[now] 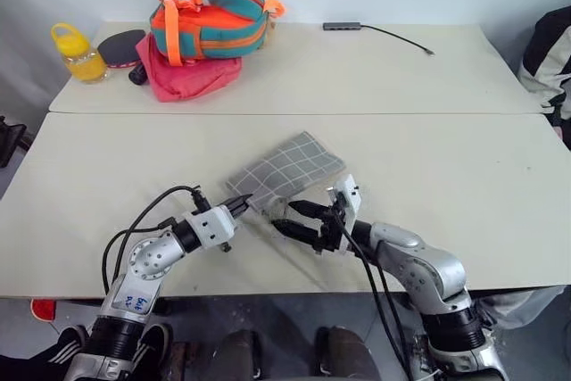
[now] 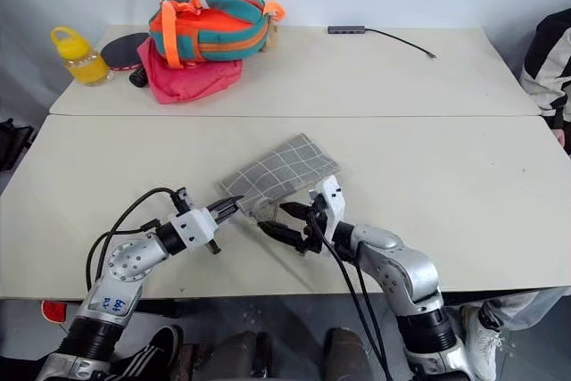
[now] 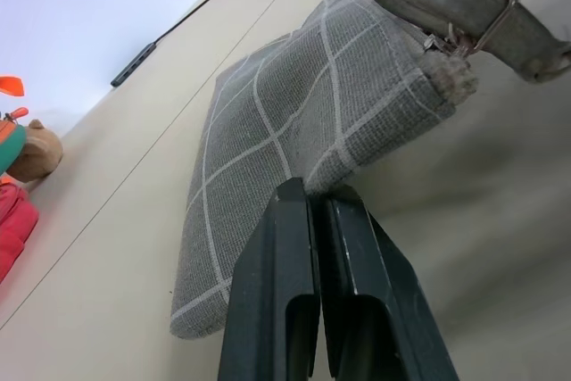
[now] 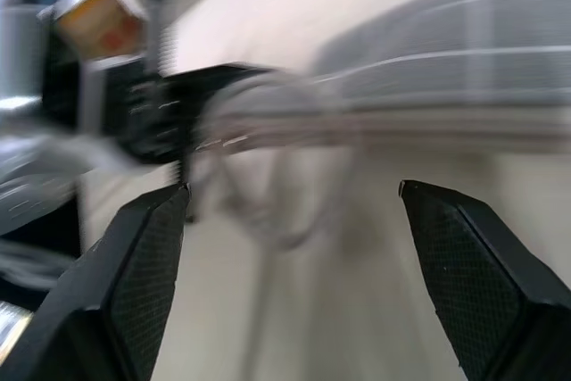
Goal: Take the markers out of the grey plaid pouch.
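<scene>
On table (image 1: 464, 211), grey plaid pouch (image 1: 287, 169) pinched by left tool (image 1: 245, 204).

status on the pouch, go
Left gripper shut on grey plaid pouch corner. Right gripper open, just short of it. No markers out. Nothing in the way.

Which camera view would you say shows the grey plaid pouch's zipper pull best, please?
The left wrist view: the metal zipper pull sits sharp at the end of the grey plaid pouch, which the left gripper pinches. Both eye views show the whole pouch, the pull too small to tell. The right wrist view blurs the pouch.
</scene>
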